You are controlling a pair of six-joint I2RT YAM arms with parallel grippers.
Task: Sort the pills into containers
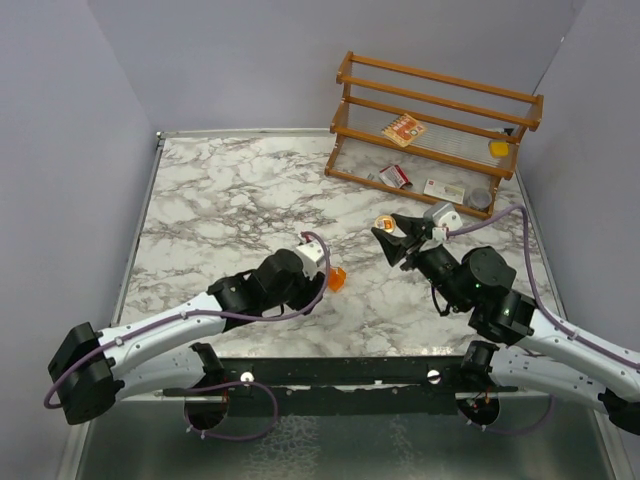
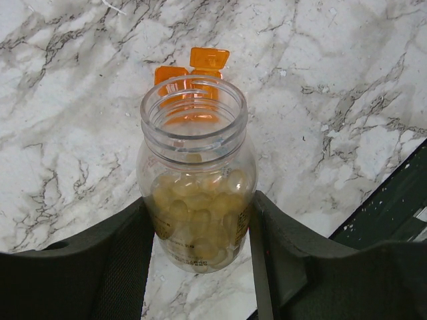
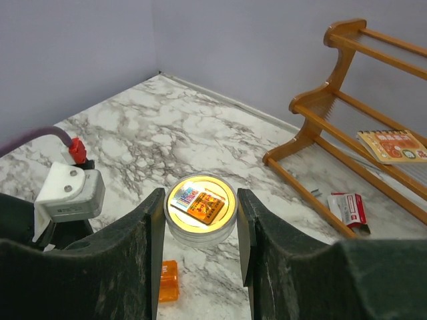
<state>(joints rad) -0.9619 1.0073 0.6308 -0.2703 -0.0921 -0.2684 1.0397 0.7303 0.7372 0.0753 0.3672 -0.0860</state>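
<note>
A small clear jar (image 2: 197, 167) holds tan-yellow pills, its mouth open. My left gripper (image 2: 200, 207) is shut on its lower body and holds it upright. I cannot make the jar out in the top view, where the left gripper (image 1: 318, 265) sits mid-table. A tiny orange box (image 2: 193, 72) lies open on the marble just beyond the jar; it also shows in the top view (image 1: 337, 279) and the right wrist view (image 3: 168, 280). My right gripper (image 3: 200, 199) is shut on a round clear cap (image 3: 200, 217) with a yellow, stickered top, held above the table; the cap (image 1: 383, 222) shows at the right gripper's (image 1: 392, 236) tips.
A wooden rack (image 1: 440, 95) stands at the back right with a booklet (image 1: 405, 130) and a yellow item (image 1: 498, 148) on it. Red-and-white packets (image 1: 396, 177) and a grey tin (image 1: 478, 198) lie under it. The left arm's wrist (image 3: 70, 193) is close to my right gripper.
</note>
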